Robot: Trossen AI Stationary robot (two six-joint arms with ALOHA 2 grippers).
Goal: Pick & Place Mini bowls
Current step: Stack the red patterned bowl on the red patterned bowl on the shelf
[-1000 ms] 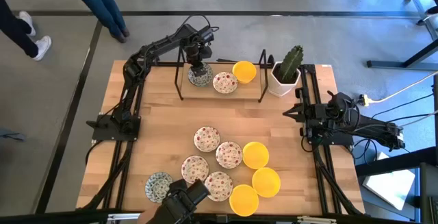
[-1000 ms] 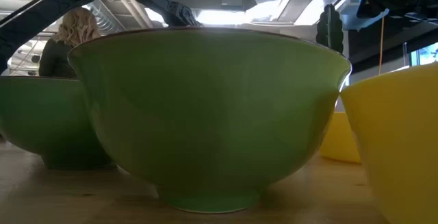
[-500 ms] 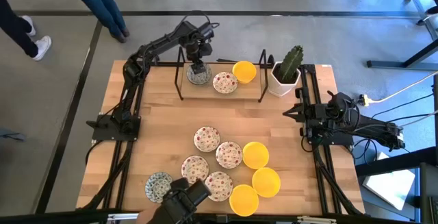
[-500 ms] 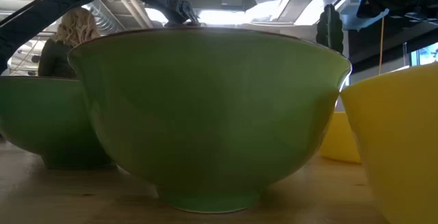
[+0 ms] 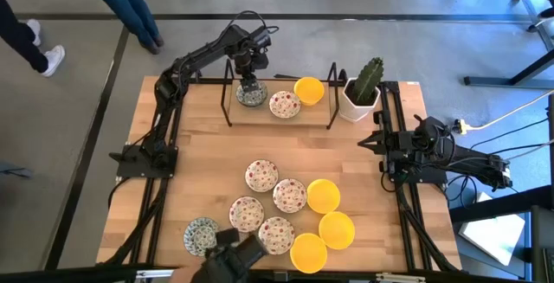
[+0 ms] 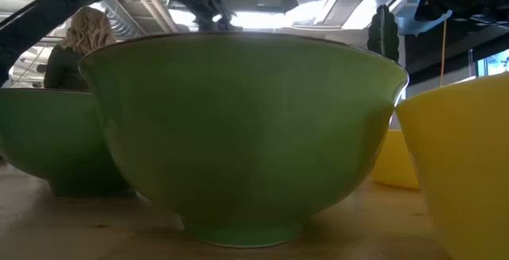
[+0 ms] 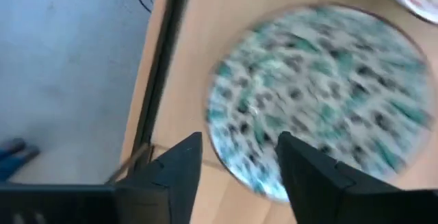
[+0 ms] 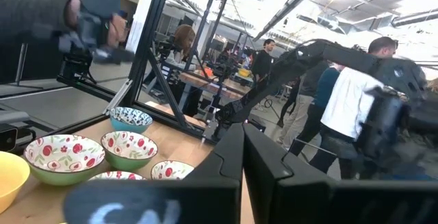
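Mini bowls in two groups in the high view: three at upper centre of the table (image 5: 199, 144), the rest clustered at lower centre

Upper group, in a row between two dark frame legs: green-blue bowl (image 5: 251, 96), speckled bowl (image 5: 284, 104), yellow bowl (image 5: 309, 89)

Left hand (image 5: 249, 65) just above the green-blue bowl, fingers (image 7: 179, 169) apart with nothing between them. In the left wrist view, bowl flat on the wood beyond the fingertips, untouched. A second ago, same hand lower and right down on that bowl; now risen and shifted slightly toward the top of the frame, bowl unmoved. Judged from this: bowl released, one more placement done, arm free to fetch another

Still to move, by the look of it: lower cluster of speckled bowls (image 5: 260, 176), yellow bowls (image 5: 336, 229) and one more green-blue one (image 5: 201, 234), some touching their neighbours, so a clean single pick likely to need care

Right hand (image 5: 374, 141) closed and empty, parked at the right edge of the table, same place as before

Table of pale wooden planks, dry and bare between the groups; cactus pot (image 5: 362, 93) at upper right. Grey floor around, legs of people (image 5: 130, 6) at upper left; in the low view, green bowl undersides close up with a person (image 6: 75, 49) behind at left; more people in the workshop in the right wrist view
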